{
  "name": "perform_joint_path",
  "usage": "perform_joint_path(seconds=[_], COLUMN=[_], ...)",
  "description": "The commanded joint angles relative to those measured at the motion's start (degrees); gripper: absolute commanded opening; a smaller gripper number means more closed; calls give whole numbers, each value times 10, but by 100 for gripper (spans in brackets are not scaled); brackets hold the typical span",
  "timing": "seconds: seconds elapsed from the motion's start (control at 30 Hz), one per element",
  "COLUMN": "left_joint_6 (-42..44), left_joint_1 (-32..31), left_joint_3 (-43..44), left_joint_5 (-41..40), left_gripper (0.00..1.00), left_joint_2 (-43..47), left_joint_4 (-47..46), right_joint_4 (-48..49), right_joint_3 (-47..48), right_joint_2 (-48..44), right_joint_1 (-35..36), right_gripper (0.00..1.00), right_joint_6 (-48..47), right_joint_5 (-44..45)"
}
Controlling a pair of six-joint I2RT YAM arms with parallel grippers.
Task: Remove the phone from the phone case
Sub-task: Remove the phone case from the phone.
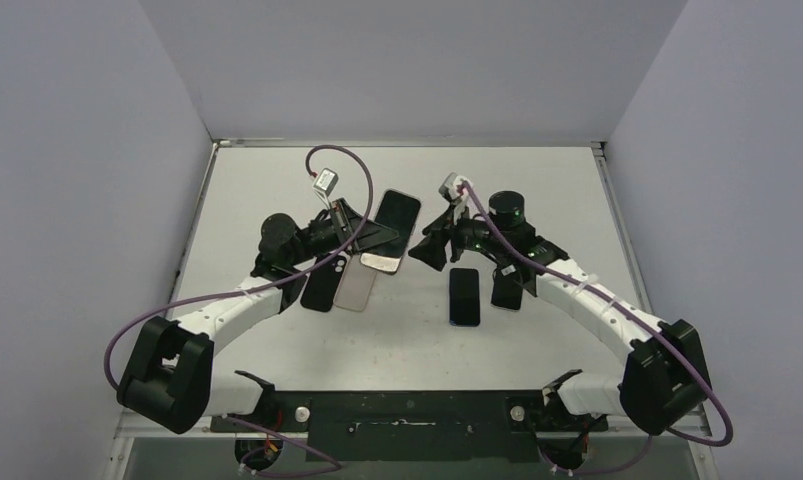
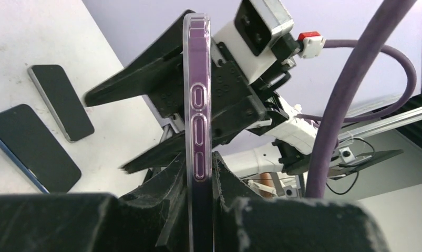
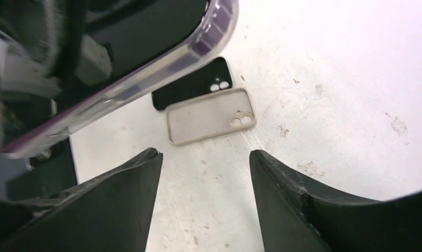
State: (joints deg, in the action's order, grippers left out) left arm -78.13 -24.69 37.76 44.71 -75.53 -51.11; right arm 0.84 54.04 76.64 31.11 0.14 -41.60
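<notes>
The phone sits in a clear case with a purple edge [image 1: 394,227] and is held up off the table. My left gripper [image 1: 369,236] is shut on its lower part. In the left wrist view the cased phone [image 2: 197,94] stands edge-on, clamped between my left gripper's pads [image 2: 201,165]. My right gripper [image 1: 429,243] is open, just right of the phone, with its fingers [image 2: 145,79] spread on the phone's far side. In the right wrist view my right gripper [image 3: 206,157] is open and empty, and the cased phone [image 3: 145,58] crosses the upper left.
A beige case [image 1: 357,285] and a black case [image 1: 320,287] lie on the white table under the left arm; both also show in the right wrist view, beige [image 3: 208,116] and black [image 3: 190,86]. A blue-edged phone [image 1: 464,296] and a dark phone [image 1: 507,291] lie under the right arm.
</notes>
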Motion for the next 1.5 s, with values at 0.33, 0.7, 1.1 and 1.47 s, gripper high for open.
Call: perform_joint_path(seconds=[0.33,0.7,1.1,1.47], left_joint_6=[83,82,192,256], left_joint_1=[3,-4,6,22], left_joint_3=[7,3,58,105], left_joint_5=[-36,-13,65,122], left_gripper=[0,0,13,32], left_joint_2=[46,51,46,43], left_joint_4=[2,-36,88,145], right_joint_4=[439,536,574,439], right_joint_3=[-132,-98,-51,9], right_joint_2=[-79,-2,36,28], right_joint_1=[-36,-37,-56,-57], right_gripper=[72,46,0,0], right_joint_6=[489,554,581,490], right_joint_5=[-32,-64,-186,-272])
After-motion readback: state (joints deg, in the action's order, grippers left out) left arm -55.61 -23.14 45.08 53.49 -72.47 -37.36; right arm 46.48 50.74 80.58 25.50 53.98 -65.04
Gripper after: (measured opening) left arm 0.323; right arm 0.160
